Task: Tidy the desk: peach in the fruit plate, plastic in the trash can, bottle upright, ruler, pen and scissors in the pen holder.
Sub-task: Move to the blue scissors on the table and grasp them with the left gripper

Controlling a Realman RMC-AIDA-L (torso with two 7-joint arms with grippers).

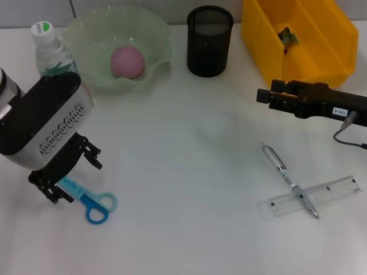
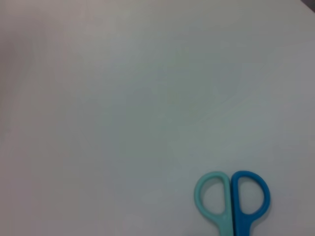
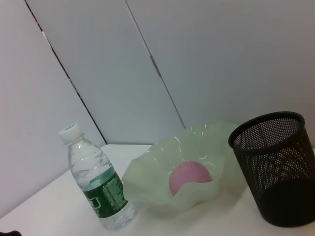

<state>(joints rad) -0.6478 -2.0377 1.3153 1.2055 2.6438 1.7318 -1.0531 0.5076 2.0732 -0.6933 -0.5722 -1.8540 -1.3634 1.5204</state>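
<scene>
The desk [image 1: 189, 149] is bearing everything. The bin [image 1: 298, 34], yellow, is sitting at the far right with plastic [image 1: 288, 36] inside. The plate [image 1: 117, 46] is holding the peach [image 1: 127, 61]. The bottle [image 1: 51, 52] is standing upright beside the plate. The holder [image 1: 210, 40] is standing between plate and bin.

The left gripper [image 1: 64, 177] is sitting low over the scissors [image 1: 92, 200], fingers spread around the blade end; contact cannot be told. The right gripper [image 1: 265, 95] is hanging near the bin, holding nothing; its fingers are part open.

The pen [image 1: 288, 179] is lying across the ruler [image 1: 316, 196].
</scene>
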